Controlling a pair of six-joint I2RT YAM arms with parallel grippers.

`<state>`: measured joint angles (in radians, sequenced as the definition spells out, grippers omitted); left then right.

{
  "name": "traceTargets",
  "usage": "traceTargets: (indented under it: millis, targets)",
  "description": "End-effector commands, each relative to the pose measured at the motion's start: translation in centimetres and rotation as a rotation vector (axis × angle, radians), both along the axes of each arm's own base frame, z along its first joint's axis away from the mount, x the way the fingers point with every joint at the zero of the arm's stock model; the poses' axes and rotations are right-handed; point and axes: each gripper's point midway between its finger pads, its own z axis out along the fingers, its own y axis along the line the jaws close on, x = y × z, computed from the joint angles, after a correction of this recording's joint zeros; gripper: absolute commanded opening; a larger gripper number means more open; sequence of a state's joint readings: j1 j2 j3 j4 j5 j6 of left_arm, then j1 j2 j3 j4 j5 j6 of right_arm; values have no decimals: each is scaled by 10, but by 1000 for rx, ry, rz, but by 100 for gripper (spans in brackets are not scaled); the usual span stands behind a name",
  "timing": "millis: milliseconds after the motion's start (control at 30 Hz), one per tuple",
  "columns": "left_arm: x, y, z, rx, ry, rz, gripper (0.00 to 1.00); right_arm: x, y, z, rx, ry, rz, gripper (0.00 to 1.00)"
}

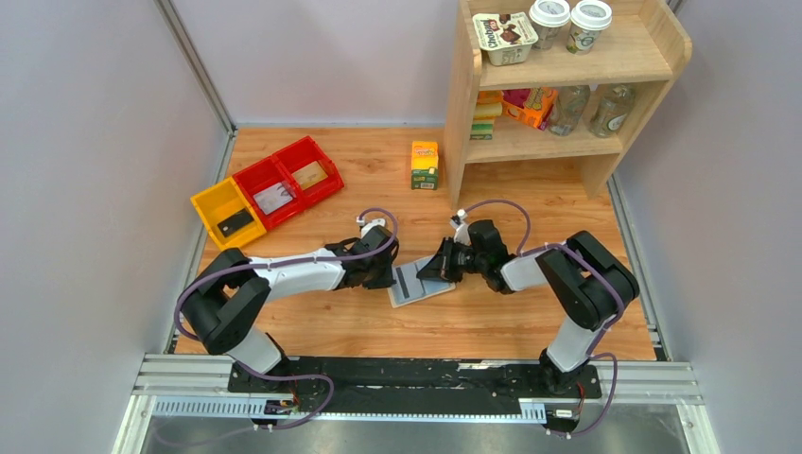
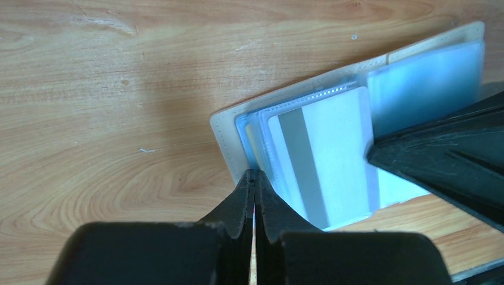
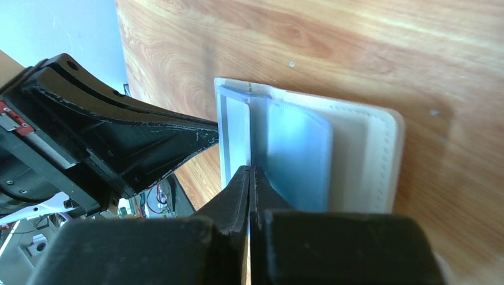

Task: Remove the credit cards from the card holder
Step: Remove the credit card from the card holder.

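Note:
The card holder [image 1: 439,288] lies spread open on the table between my two grippers, beige rim and light blue sleeves up. A whitish credit card [image 1: 412,282] with a dark stripe lies on its left half. In the left wrist view the card [image 2: 330,151] sits over the blue sleeves. My left gripper [image 1: 386,271] is shut, its tips [image 2: 254,176] touching the holder's beige left edge [image 2: 224,133]. My right gripper [image 1: 431,268] is shut, its tips [image 3: 249,170] pressing on the holder's middle [image 3: 362,154], beside the card [image 3: 238,130]. Other cards are hidden in the sleeves.
A yellow bin [image 1: 223,210] and two red bins [image 1: 288,182], each holding a card, stand at the back left. A small yellow-green carton [image 1: 425,165] stands by a wooden shelf [image 1: 558,142] of groceries at the back right. Grey walls close both sides.

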<state>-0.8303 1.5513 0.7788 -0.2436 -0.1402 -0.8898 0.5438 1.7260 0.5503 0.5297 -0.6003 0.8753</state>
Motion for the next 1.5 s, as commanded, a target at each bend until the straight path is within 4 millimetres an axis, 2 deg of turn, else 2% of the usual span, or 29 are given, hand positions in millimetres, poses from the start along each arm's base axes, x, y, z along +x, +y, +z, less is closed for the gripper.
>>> traceTargets:
  millis: [0, 233, 333, 533, 600, 700, 767, 800, 1000, 1167, 1200, 1333, 1467]
  targets:
    - [-18, 18, -24, 93, 76, 9, 0, 9, -7, 16, 47, -61, -8, 0]
    - [-16, 19, -22, 94, 64, 10, 0, 14, -21, 9, 26, -53, -31, 0]
    - [-12, 15, -12, 72, 36, 4, 1, 13, -20, 10, 26, -58, -22, 0]
    - [3, -9, 45, -77, -90, -37, 20, 13, -21, 6, 24, -54, -19, 0]
    - [7, -21, 67, -147, -130, -63, 22, 13, -20, 5, 24, -53, -17, 0]
    - [7, -38, 75, -212, -135, -101, 22, 12, -20, 4, 24, -49, -13, 0]
    - [6, -46, 72, -228, -115, -114, 22, 12, -20, 3, 24, -46, -15, 0]
    - [4, -48, 63, -216, -90, -117, 21, 12, -20, 4, 27, -47, -15, 0]
    - [3, -56, 38, -201, -34, -132, 14, 11, -20, 2, 25, -43, -13, 0]
    - [-10, -42, 11, -132, 54, -92, 0, 11, -21, 0, 13, -37, -15, 0]
    - [-13, -38, 4, -118, 69, -87, 0, 11, -21, -1, 12, -37, -13, 0]
    - [-20, -30, -10, -99, 98, -73, 0, 10, -19, -4, 10, -17, -1, 10]
    - [-23, -27, -16, -88, 111, -69, 0, 9, -18, -9, 10, 4, 15, 20]
